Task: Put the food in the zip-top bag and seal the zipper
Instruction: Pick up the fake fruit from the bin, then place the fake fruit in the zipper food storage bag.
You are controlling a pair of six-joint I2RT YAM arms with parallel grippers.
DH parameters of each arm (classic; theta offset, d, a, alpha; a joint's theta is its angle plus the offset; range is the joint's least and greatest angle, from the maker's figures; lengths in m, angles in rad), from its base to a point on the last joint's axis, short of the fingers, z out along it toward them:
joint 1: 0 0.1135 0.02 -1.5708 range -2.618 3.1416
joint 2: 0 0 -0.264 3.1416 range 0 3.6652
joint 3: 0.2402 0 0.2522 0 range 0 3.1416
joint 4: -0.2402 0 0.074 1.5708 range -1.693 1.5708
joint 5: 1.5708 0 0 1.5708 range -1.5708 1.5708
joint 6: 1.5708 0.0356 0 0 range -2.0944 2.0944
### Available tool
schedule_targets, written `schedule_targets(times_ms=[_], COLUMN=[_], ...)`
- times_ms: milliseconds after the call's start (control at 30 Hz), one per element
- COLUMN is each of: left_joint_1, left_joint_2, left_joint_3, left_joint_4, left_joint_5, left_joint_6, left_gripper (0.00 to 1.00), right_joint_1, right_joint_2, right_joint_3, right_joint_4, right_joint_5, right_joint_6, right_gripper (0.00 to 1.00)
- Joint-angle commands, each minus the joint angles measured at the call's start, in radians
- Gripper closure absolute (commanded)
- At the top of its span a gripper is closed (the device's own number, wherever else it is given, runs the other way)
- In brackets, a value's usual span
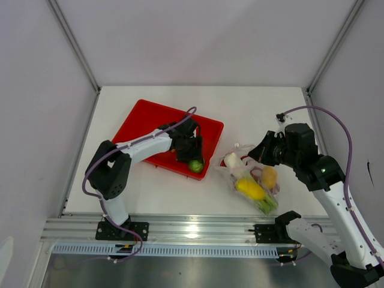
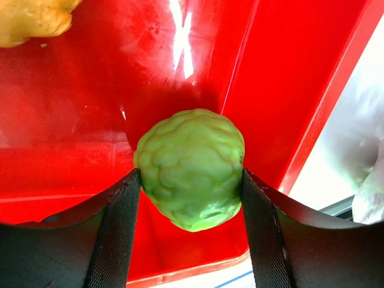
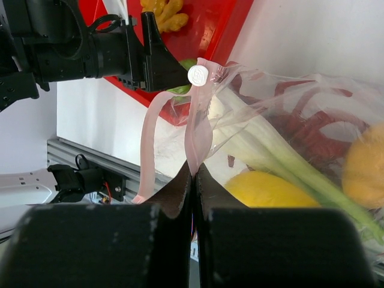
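My left gripper [image 2: 190,177] has both pads against the bumpy green round fruit [image 2: 191,167], which sits in the front right corner of the red tray [image 2: 72,120]. In the top view this gripper [image 1: 193,157] is over the fruit [image 1: 195,165]. My right gripper [image 3: 193,171] is shut on the pinkish zipper strip [image 3: 195,129] at the mouth of the clear zip-top bag [image 3: 282,96]. The bag [image 1: 255,183] lies right of the tray and holds the leek [image 3: 270,159], yellow fruits [image 3: 270,191] and red chillies [image 3: 309,123]. The mouth hangs open towards the tray.
An orange ruffled piece [image 2: 30,18] lies in the tray beyond the green fruit; it also shows in the right wrist view [image 3: 162,15]. A white slider tab [image 3: 198,74] sits on the zipper strip. The tray's raised rim [image 1: 207,174] stands between fruit and bag. White walls enclose the table.
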Motion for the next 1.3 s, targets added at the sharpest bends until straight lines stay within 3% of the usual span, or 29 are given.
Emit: schedule_targets(times_ms=[0, 33, 67, 367, 467, 733, 967, 1267], left_joint_1=[-0.003, -0.003, -0.003, -0.003, -0.003, -0.051, -0.135, -0.203], left_joint_2=[-0.069, -0.097, -0.112, -0.305, -0.362, -0.45, -0.392, -0.321], left_joint_3=[-0.005, 0.009, 0.017, 0.159, 0.204, 0.186, 0.201, 0.212], left_joint_4=[-0.021, -0.048, -0.063, -0.197, -0.194, 0.111, 0.185, 0.22], left_joint_5=[-0.035, -0.052, -0.082, -0.21, -0.146, 0.27, 0.348, 0.301], left_joint_6=[0.014, 0.017, 0.025, 0.069, 0.086, 0.066, 0.042, 0.043], left_gripper=[0.89, 0.98, 1.0, 0.99, 0.99, 0.99, 1.0, 0.99], right_joint_1=[-0.001, 0.001, 0.001, 0.001, -0.001, -0.001, -0.001, -0.001], right_joint_2=[-0.004, -0.004, -0.003, -0.001, 0.002, 0.013, 0.03, 0.048], right_joint_3=[0.019, 0.017, 0.017, 0.014, 0.003, 0.002, 0.072, 0.097], right_joint_4=[0.069, 0.069, 0.07, 0.075, 0.076, 0.106, 0.093, 0.127], right_joint_5=[-0.02, -0.019, -0.019, -0.023, -0.029, -0.075, -0.082, -0.131], right_joint_6=[0.014, 0.016, 0.016, 0.017, 0.013, 0.025, 0.033, 0.08], right_gripper=[1.0, 1.0, 1.0, 1.0, 1.0, 1.0, 1.0, 1.0])
